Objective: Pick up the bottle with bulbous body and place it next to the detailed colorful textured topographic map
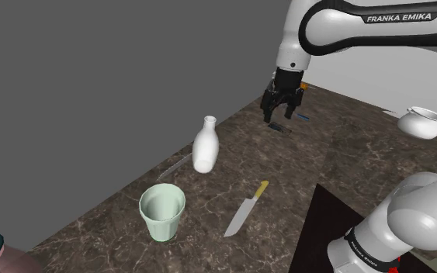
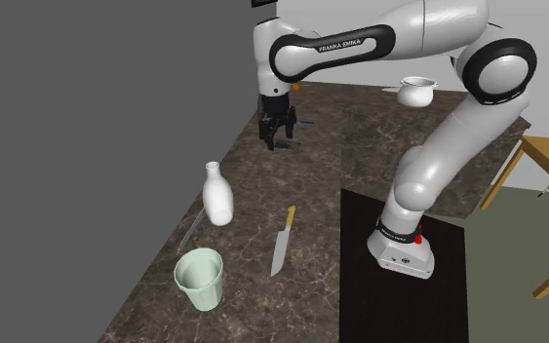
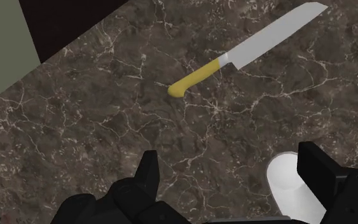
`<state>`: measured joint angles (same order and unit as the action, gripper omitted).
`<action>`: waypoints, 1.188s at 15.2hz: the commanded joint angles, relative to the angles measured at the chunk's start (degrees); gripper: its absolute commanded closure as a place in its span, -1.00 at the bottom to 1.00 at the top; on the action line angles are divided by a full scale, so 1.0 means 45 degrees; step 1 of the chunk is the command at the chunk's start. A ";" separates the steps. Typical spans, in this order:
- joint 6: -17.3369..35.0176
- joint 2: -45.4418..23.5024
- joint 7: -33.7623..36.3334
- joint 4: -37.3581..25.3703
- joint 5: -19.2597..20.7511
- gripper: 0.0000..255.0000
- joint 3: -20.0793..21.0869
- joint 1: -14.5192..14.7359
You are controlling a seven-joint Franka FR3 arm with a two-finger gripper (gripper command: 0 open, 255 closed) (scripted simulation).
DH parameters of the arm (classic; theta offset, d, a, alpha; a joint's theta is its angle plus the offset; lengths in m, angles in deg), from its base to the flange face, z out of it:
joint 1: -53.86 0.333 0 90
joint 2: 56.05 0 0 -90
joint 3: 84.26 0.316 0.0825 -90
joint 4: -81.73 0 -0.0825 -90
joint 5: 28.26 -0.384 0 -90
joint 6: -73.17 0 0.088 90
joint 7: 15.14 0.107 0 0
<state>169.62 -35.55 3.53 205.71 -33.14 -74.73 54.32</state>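
Observation:
The white bottle (image 1: 206, 145) with a bulbous body and narrow neck stands upright on the dark marble counter (image 1: 333, 147). It also shows in the second exterior view (image 2: 217, 195). My black gripper (image 1: 281, 105) hangs open above the counter, farther along it than the bottle and well apart from it; its spread fingers also show from the other side (image 2: 280, 133). In the wrist view the gripper (image 3: 231, 173) is open with nothing between its fingers, and the bottle's white lower end peeks out beside one finger (image 3: 317, 167).
A yellow-handled knife (image 1: 246, 208) lies near the bottle, a grey knife (image 1: 174, 167) beside it at the wall edge. A pale green cup (image 1: 162, 211) stands nearer the camera. A white pot (image 1: 423, 122) sits at the shoulder view's right. Small dark-blue items (image 1: 302, 116) lie under the gripper.

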 commanded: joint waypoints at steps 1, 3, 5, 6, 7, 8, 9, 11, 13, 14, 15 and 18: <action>0.0254 -0.1006 0.0426 -0.0743 0.0014 -1.00 0.0283 0.0065; 0.0449 -0.2007 0.0779 -0.1528 0.0112 -1.00 0.0494 0.0109; 0.0582 -0.3021 0.1137 -0.2383 0.0252 -1.00 0.0682 0.0171; 0.0625 -0.3534 0.1317 -0.2837 0.0337 -1.00 0.0766 0.0211; 0.0650 -0.4051 0.1496 -0.3311 0.0431 -1.00 0.0843 0.0257; 0.0658 -0.4572 0.1674 -0.3805 0.0533 -1.00 0.0912 0.0311; 0.0649 -0.5099 0.1851 -0.4321 0.0641 -1.00 0.0972 0.0374; 0.0574 -0.6171 0.2195 -0.5422 0.0875 -1.00 0.1071 0.0524; 0.0419 -0.7274 0.2520 -0.6630 0.1125 -1.00 0.1138 0.0710; 0.0309 -0.7840 0.2674 -0.7281 0.1253 -1.00 0.1158 0.0818; 0.0175 -0.8418 0.2820 -0.7968 0.1383 -1.00 0.1171 0.0936; -0.0394 -1.0258 0.3205 -1.0309 0.1768 -1.00 0.1157 0.1359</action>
<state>168.72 -78.32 17.20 163.50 -25.89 -69.53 59.63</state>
